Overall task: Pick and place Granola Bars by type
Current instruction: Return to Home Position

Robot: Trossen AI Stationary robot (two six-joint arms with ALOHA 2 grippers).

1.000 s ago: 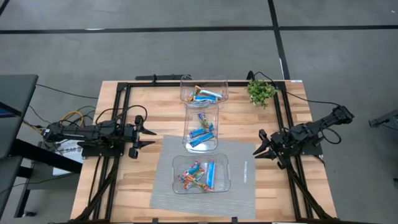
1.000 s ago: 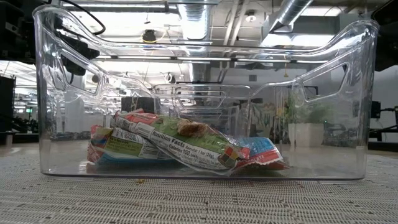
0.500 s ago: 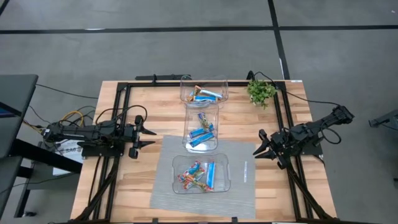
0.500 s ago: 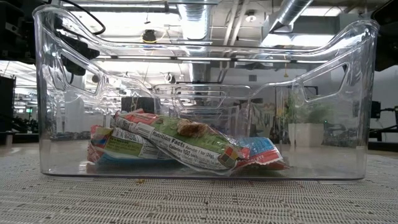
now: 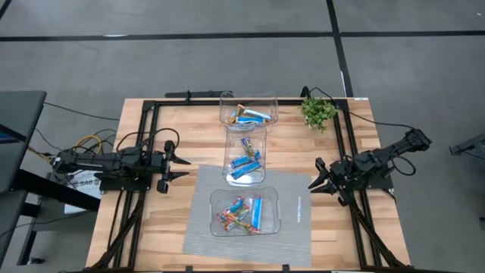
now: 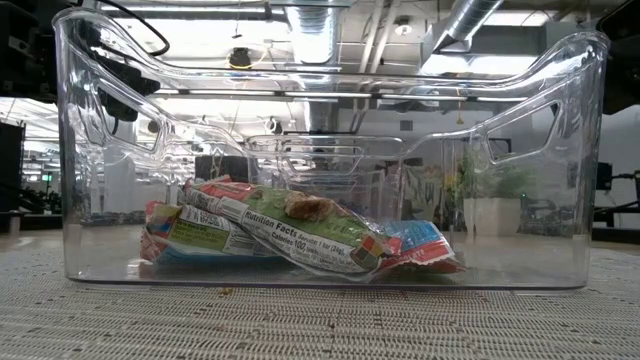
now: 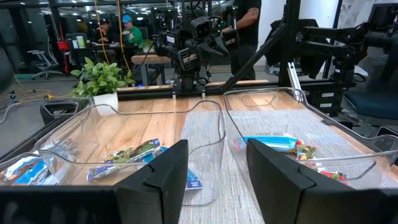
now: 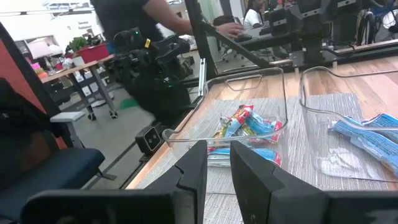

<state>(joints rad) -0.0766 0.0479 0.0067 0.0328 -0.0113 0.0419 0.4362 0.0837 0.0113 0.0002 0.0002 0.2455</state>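
Note:
The granola bars lie in three clear bins in a row down the table's middle. The near bin [image 5: 244, 212] on the grey mat [image 5: 204, 235] holds multicoloured and blue bars [image 6: 300, 235]. Two blue bars [image 5: 246, 161] and a multicoloured one lie in the middle bin, and the far bin holds blue bars [image 5: 250, 116] and one of another colour. My left gripper [image 5: 187, 167] waits open at the table's left, level, facing the bins. At the right, my right gripper [image 5: 313, 176] points level toward the near bin, a narrow gap between its fingers. Neither holds anything.
A small green plant [image 5: 318, 111] stands at the far right corner. A black frame [image 5: 151, 106] runs round the table's edges. Bare wood lies between each gripper and the bins. People and desks show in the room beyond the table.

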